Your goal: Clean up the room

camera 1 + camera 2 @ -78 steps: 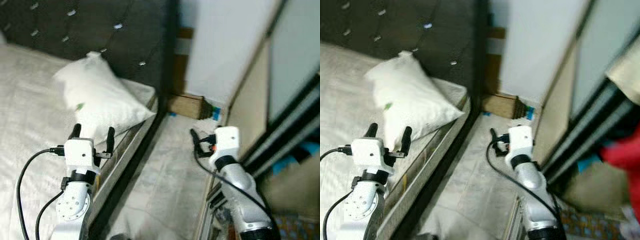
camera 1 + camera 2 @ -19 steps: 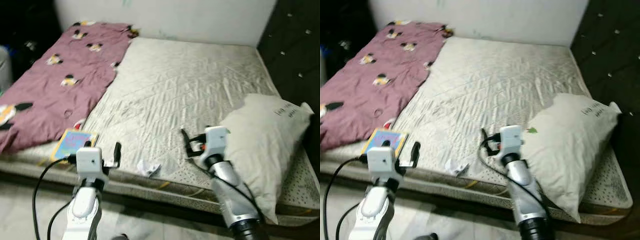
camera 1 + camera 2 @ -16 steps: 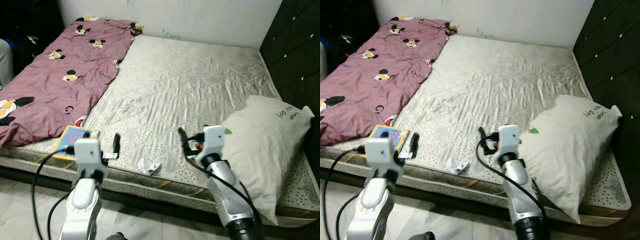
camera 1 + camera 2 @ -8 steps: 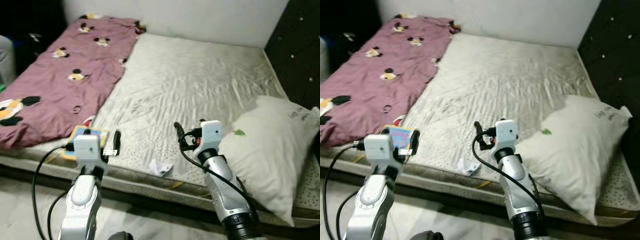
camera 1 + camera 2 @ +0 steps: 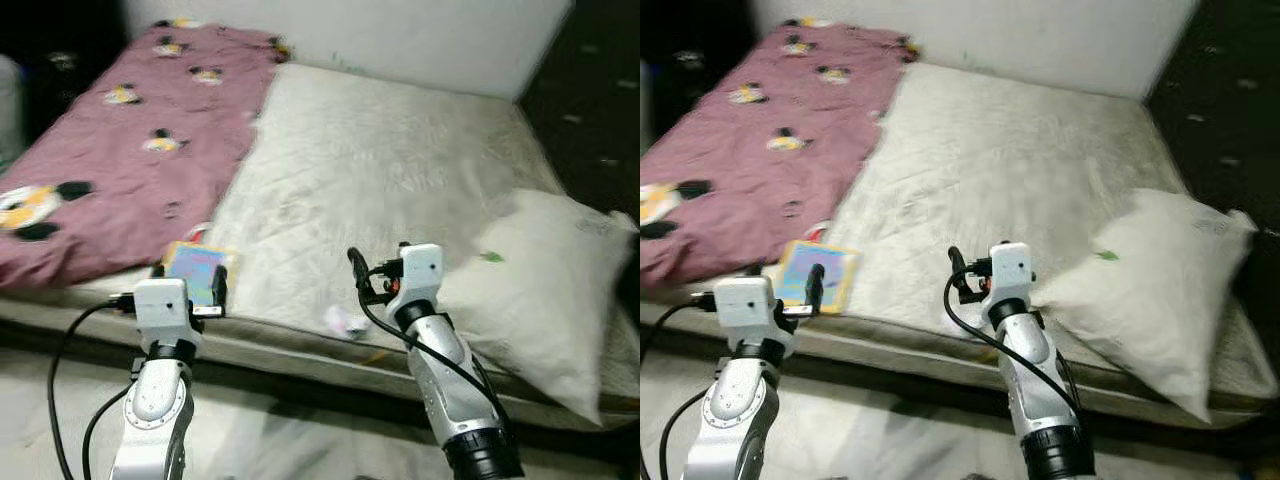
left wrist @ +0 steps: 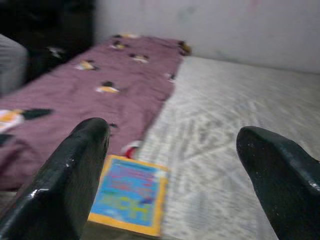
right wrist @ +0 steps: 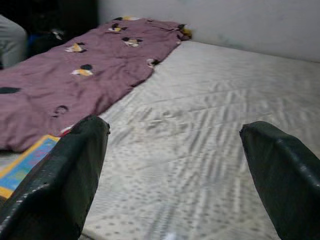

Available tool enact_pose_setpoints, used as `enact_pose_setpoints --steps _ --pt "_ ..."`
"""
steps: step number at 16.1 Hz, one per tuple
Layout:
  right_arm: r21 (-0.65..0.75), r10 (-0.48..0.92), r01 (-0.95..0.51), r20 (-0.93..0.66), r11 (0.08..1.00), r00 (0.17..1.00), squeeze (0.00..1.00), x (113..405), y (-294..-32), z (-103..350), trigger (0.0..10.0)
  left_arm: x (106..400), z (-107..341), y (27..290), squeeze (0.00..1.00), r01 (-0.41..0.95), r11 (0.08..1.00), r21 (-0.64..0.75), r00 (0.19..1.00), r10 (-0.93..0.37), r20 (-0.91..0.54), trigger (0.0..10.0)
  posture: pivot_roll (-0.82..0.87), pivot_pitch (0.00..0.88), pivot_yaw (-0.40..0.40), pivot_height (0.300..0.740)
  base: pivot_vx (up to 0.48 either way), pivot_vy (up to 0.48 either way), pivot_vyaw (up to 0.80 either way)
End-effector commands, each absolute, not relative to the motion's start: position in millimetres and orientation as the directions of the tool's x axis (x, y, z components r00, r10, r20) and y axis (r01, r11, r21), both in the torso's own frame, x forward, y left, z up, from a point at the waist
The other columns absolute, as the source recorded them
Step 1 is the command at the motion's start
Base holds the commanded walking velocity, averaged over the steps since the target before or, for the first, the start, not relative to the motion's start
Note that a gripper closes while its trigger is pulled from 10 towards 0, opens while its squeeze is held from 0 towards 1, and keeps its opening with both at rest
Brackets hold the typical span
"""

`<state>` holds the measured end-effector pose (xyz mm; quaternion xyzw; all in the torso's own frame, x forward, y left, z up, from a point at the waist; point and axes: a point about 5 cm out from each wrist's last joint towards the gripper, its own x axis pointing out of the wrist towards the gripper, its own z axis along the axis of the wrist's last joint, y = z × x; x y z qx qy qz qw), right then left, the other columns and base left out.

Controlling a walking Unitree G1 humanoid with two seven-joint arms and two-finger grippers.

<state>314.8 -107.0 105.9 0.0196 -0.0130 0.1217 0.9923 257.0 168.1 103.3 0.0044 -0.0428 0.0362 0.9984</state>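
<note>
Left eye view: I am standing at the edge of a bed (image 5: 400,170) with a bare quilted mattress, both arms raised in front of me. My left pincer (image 5: 188,279) is hovering just before the mattress edge, right by a colourful book (image 5: 197,268) that is lying flat near that edge. A crumpled bit of white paper (image 5: 346,320) is lying on the mattress close to the edge, between my two arms. My right pincer (image 5: 358,272) is hanging over the mattress, just beside a white pillow (image 5: 545,280) that is resting at the headboard end. A purple sheet (image 5: 120,170) printed with cartoon mice is covering the far left part of the bed.

Right eye view: the same bed is showing, with the book beyond my left pincer and the pillow sagging toward the mattress corner.

Left wrist view: my left pincer's two fingers (image 6: 65,185) are standing wide apart and gripping nothing. The book is lying between them, ahead, with the purple sheet just beyond it.

Right wrist view: my right pincer's fingers (image 7: 55,180) are likewise spread wide and empty, pointing across the mattress toward the purple sheet; a corner of the book is showing beside one finger.
</note>
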Motion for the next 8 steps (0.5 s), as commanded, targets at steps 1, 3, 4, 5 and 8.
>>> enact_pose_setpoints --steps 1,3,4,5,8 --pt "0.035 0.198 -0.199 0.009 0.979 0.98 0.0 313.8 -120.7 101.1 10.0 256.2 102.2 162.0 0.0 -0.061 0.998 -0.006 0.995 0.062 0.074 10.0 0.04 0.127 -0.08 0.74 0.0 0.0 0.0" --pt "0.039 0.193 -0.193 0.008 0.98 0.981 0.0 313.5 -120.8 100.5 10.0 255.7 101.8 162.9 0.0 -0.028 0.999 -0.021 0.997 0.03 0.071 10.0 0.04 0.128 -0.076 0.74 0.0 0.0 0.0" --pt "0.039 0.192 -0.192 0.006 0.981 0.981 0.0 313.1 -120.7 100.1 10.0 255.2 101.5 163.0 0.0 -0.013 1.0 -0.024 0.997 0.014 0.07 10.0 0.04 0.128 -0.075 0.74 0.0 0.0 0.0" --pt "0.04 0.192 -0.192 0.003 0.981 0.981 0.0 313.1 -120.9 99.6 10.0 254.9 101.7 162.1 0.0 -0.001 1.0 -0.026 0.997 0.003 0.073 10.0 0.04 0.128 -0.076 0.74 0.0 0.0 0.0" --pt "0.04 0.191 -0.191 -0.001 0.981 0.982 0.0 312.9 -121.7 98.7 10.0 254.0 102.3 161.1 0.0 0.014 0.999 -0.037 0.997 -0.011 0.079 10.0 0.04 0.127 -0.076 0.74 0.0 0.0 -0.51"
